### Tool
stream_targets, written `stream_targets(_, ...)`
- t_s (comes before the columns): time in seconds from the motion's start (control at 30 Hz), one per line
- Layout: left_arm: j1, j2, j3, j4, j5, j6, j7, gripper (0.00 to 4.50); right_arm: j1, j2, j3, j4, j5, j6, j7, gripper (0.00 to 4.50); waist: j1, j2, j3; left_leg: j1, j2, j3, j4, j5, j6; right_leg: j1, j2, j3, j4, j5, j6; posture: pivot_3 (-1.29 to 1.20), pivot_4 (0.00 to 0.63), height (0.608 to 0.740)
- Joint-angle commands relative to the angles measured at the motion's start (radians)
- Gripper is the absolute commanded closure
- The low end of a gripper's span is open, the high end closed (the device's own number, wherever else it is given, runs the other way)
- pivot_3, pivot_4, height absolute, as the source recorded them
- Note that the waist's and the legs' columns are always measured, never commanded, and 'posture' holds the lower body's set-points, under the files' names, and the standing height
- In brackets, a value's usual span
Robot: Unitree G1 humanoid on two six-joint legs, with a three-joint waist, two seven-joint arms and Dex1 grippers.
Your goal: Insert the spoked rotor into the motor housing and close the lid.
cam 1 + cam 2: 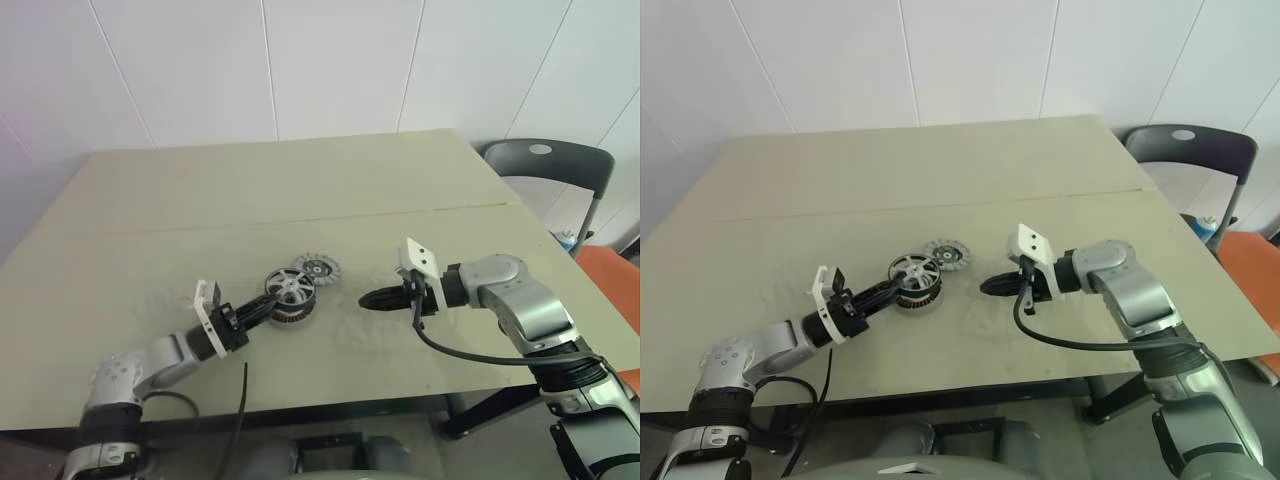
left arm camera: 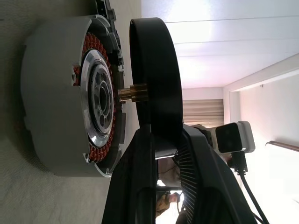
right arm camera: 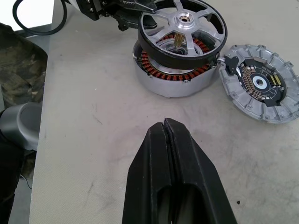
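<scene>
Spoked rotor (image 3: pixel 181 29) sits centre-frame in the eye views, pinched at its rim by the left gripper (image 1: pixel 262 310), which reaches in from lower left. In the left wrist view the rotor hangs just above the motor housing (image 3: pixel 173 77), hub shaft aimed at the housing's pale centre bore, w/ a gap between them, so not seated yet. Axes look roughly parallel; next move is prob. straight down along the shaft. Housing holds copper windings around a silvery metal hub. Right gripper (image 1: pixel 372 299), clenched and empty, hovers centre-right. Lid (image 3: pixel 259 83) lies farther back, touching the housing, face up.

Head eyes look down over the table (image 1: pixel 300 190); wrist cameras sit close, sharing the motor housing (image 3: pixel 173 77).
</scene>
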Motion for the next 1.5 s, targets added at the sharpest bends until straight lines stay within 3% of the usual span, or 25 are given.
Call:
stream_targets(0.03,-0.011,-0.007,0.027,0.012,0.036,0.016,-0.031,4.12,-0.003,-0.015,-0.019,-0.046,0.021,0.002,-0.002,4.5,0.0,0.0,0.0,0.0,0.0,0.0,0.0,0.0,0.0,0.0,0.0,0.0,0.0,0.0,0.0,0.0,0.0,0.74)
stream_targets(0.77,-0.019,-0.043,0.093,0.032,0.146,0.069,-0.077,4.12,0.003,-0.029,-0.018,-0.075,0.029,0.016,-0.012,4.5,-0.002,0.0,0.0,0.0,0.0,0.0,0.007,0.0,0.0,0.0,0.0,0.0,0.007,-0.002,0.002,0.0,0.0,0.74)
stream_targets(1.13,-0.042,-0.039,0.109,0.052,0.241,0.067,-0.066,0.51,0.003,-0.026,-0.015,-0.07,0.026,0.013,-0.021,4.5,0.002,0.0,-0.001,0.002,0.0,0.0,0.009,0.0,0.0,0.002,0.0,-0.001,0.008,-0.002,0.003,0.0,0.0,0.74)
stream_targets(1.27,-0.084,0.021,0.099,0.005,0.292,0.069,-0.084,0.51,-0.003,-0.023,-0.01,-0.06,0.022,0.008,-0.02,4.5,-0.001,0.0,-0.001,0.007,0.0,-0.001,0.01,-0.002,-0.003,0.008,0.0,-0.002,0.008,-0.002,0.003,0.0,0.0,0.74)
stream_targets(1.5,-0.203,0.3,-0.056,-0.154,0.578,-0.02,-0.291,0.51,-0.022,-0.009,0.003,-0.031,0.009,-0.008,-0.021,4.5,-0.028,-0.003,0.002,0.011,0.002,0.001,0.007,-0.002,-0.004,0.011,0.0,-0.004,0.007,-0.003,0.003,0.0,0.0,0.74)
